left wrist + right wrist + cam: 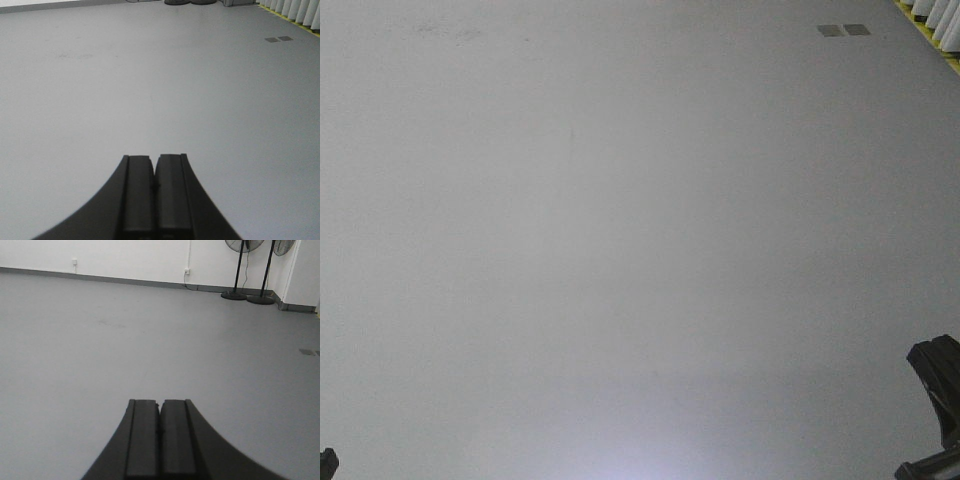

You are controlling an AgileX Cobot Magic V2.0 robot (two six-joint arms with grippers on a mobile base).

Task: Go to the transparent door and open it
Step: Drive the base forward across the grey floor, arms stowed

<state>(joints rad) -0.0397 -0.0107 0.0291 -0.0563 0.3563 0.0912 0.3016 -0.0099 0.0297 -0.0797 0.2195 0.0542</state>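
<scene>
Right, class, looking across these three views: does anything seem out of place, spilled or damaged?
Nothing stands out. The grey floor shows only faint scuffs and two small dark squares; both pedestal fans stand upright by the wall.

Floor (620, 240) plain grey, two darker squares (843, 30) far right. Wall (125, 257) white. Left end effector (154, 160), right end effector (160, 403) black.

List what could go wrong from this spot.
The transparent door shows in no view, so the base may head the wrong way.
Pedestal fans stand by the far wall; driving there risks clipping them.
Left end effector and right end effector are shut, unready for a handle.
</scene>
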